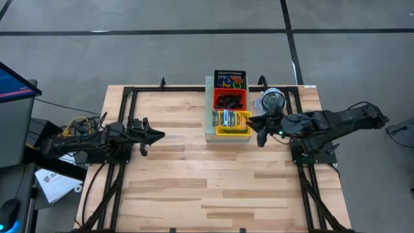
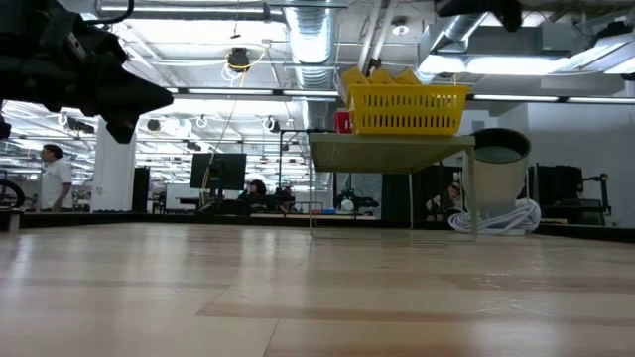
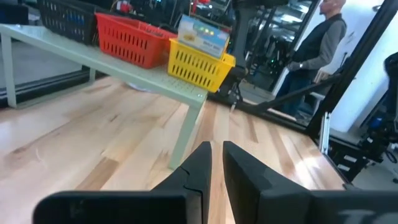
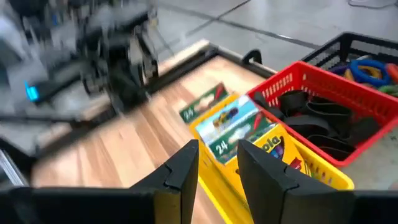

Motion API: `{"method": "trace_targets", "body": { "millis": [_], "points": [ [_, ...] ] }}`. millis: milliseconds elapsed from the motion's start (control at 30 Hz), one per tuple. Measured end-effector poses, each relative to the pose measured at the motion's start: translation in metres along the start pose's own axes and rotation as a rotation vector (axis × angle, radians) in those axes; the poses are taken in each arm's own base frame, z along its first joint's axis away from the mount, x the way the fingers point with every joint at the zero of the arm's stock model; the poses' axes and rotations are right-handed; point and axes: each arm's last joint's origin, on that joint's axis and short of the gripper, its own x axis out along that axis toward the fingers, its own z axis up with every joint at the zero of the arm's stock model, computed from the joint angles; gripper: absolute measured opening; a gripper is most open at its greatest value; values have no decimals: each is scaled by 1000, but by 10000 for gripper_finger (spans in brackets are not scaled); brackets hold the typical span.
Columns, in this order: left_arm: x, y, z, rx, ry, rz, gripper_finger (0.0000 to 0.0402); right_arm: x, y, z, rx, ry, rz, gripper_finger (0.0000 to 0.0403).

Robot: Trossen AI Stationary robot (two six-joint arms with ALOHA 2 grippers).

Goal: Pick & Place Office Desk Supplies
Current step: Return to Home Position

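On a pale green shelf (image 1: 209, 110) at the table's far middle stand three baskets in a row. The black one (image 1: 229, 79) holds coloured loops (image 4: 367, 67), the red one (image 1: 229, 100) black clips (image 4: 323, 118), and the yellow one (image 1: 233, 123) green-blue packets (image 4: 227, 124) and a yellow box (image 4: 277, 146). My right gripper (image 4: 219, 168) hovers open just right of the yellow basket, above its rim, tilted slightly down, with nothing between its fingers. My left gripper (image 3: 214, 165) is held level at the table's left, pointing toward the shelf, shut and holding nothing.
A round whitish open bin (image 1: 273, 100) stands right of the shelf, behind my right gripper. The shelf stands on thin legs (image 3: 183, 134) with room beneath it. Bare wooden table (image 1: 207, 188) stretches across the near half. People show in the room beyond (image 3: 326, 37).
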Motion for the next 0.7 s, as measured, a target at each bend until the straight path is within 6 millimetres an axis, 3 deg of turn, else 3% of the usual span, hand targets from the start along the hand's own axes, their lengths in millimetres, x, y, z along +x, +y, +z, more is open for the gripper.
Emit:
{"method": "trace_targets", "body": {
  "millis": [200,367,567,700],
  "points": [
    [3,1,-3,2,41,14,35,30,0,-4,-194,94,87,109],
    [4,2,-6,2,68,23,35,46,-2,-20,-290,152,355,109],
    [6,2,-8,4,96,32,35,37,-17,-61,-251,78,707,109],
    [7,3,-9,4,109,37,35,20,-36,-85,-251,-35,809,109]
  ]
}}
